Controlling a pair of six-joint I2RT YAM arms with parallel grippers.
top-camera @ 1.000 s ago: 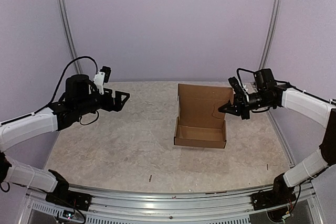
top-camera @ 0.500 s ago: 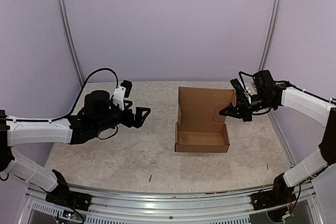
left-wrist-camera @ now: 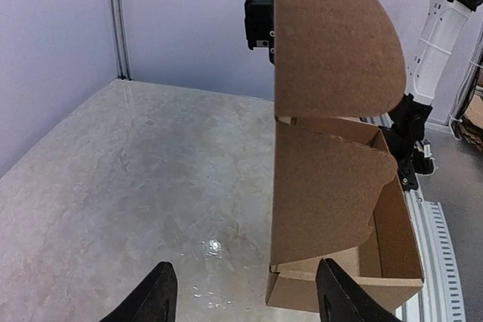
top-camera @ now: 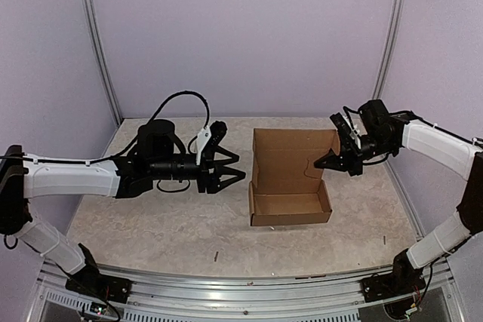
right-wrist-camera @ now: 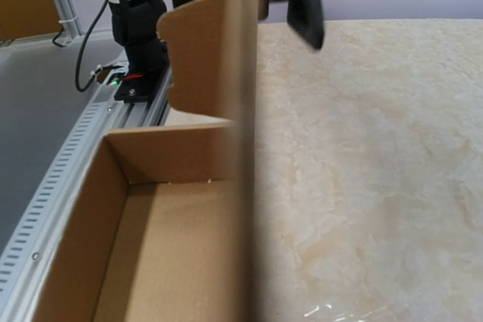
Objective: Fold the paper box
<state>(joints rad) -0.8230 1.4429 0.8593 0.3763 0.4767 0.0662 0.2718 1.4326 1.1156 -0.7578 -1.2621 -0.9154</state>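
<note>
While my left gripper [top-camera: 238,167] hangs well above the table [top-camera: 166,216] with its fingers spread and nothing between them, the paper box [top-camera: 290,201] sits just to my right of it, close but not touching. It stands right of the table's middle, between my two hands.

From my left wrist, the first thing I meet is the box's left end. Two rounded flaps [left-wrist-camera: 324,186] stand there, one above the other, turned partly toward my fingers. The lower one and the upper one both belong to the lid.

Past them lies the tray [top-camera: 290,218], shallow and open upward. Its long axis runs across the table from left to right, nearly in line with the way my left fingers point. So I judge that a straight push along that axis would bring me onto the end flaps, not onto a long wall.

Behind the tray, the lid [top-camera: 287,156] stands upright on the far long edge. Its inner face looks back toward my bases.

Farthest from my left fingers is my right gripper [top-camera: 323,162], at the lid's right edge. Its fingers are pressed together, and my right wrist view shows the card running edge-on up between them, so I take it to be pinching that edge.

That makes my right hand the one already on the box. My left is the free one, and it is the nearer to the unfolded left end.
</note>
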